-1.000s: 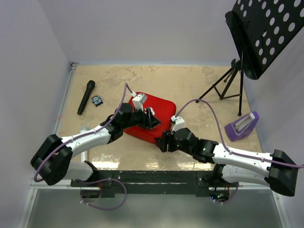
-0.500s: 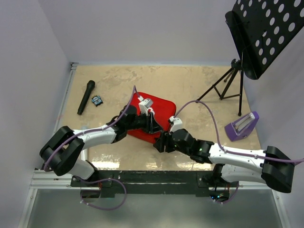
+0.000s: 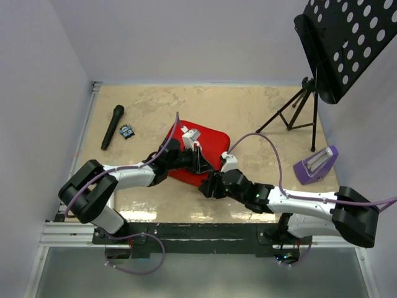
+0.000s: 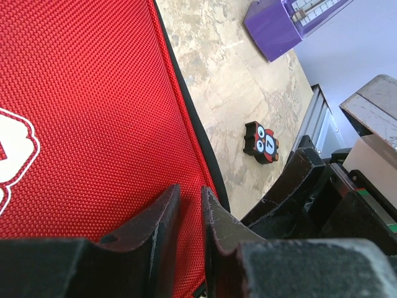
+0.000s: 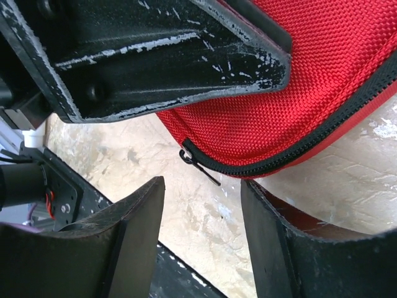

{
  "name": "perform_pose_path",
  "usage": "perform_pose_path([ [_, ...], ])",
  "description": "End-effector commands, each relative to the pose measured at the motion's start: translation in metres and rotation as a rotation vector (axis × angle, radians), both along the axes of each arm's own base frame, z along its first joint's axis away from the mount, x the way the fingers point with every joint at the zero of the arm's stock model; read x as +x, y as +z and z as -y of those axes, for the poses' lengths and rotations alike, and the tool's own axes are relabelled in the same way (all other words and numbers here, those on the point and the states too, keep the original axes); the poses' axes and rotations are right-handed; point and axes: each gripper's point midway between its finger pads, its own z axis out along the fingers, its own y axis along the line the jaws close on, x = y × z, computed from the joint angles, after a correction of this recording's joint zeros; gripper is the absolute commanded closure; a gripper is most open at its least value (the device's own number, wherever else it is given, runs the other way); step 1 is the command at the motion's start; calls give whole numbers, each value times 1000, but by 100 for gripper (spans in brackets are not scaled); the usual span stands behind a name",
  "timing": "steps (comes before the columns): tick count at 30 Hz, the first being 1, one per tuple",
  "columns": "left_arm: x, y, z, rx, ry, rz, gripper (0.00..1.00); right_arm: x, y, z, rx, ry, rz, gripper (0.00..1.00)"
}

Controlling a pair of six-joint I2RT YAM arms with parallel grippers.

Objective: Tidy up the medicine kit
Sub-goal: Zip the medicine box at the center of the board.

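Moved since a second ago: the left gripper (image 3: 198, 161) is now sitting further right across the case and the right gripper (image 3: 208, 187) is now sitting further left, at the case's near corner, both elbows folding in. Item one, the medicine kit (image 3: 209, 140), a red rounded-square woven zip case with a white cross and black zipper edge, is lying mid-table between the two wrists, lid down. The left gripper's fingers are resting almost together over the red lid, nothing showing between them. The right gripper's fingers are standing wide apart, straddling the small metal zipper pull (image 5: 198, 165) without touching it. The zip is looking closed along the visible stretch; the rest is hiding under the left gripper, so I am judging the closing as nearly finished, not confirmed. Also lying about: a black microphone (image 3: 112, 126), a small blue-and-black gadget (image 3: 127, 131), a small red-and-black owl-faced piece (image 4: 263, 141) near the case, a purple metronome-like box (image 3: 316, 164), and a black perforated music stand (image 3: 347, 43). The two grippers are crowding each other at that corner.
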Motion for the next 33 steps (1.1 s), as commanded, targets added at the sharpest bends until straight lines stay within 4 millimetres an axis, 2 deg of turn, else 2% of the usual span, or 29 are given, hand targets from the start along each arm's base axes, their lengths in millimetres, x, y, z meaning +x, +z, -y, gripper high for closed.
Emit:
perform_pose_path([
  [1, -8, -49, -18, 120, 47, -89, 75, 9, 7, -4, 45, -55, 24, 45],
  [12, -16, -60, -21, 119, 37, -110, 79, 22, 6, -1, 78, -163, 15, 53],
  [22, -22, -68, -22, 125, 22, -121, 83, 30, 12, -10, 118, -195, 13, 55],
  [33, -23, -70, -20, 118, 7, -128, 84, 35, 24, -14, 140, -211, 34, 72],
])
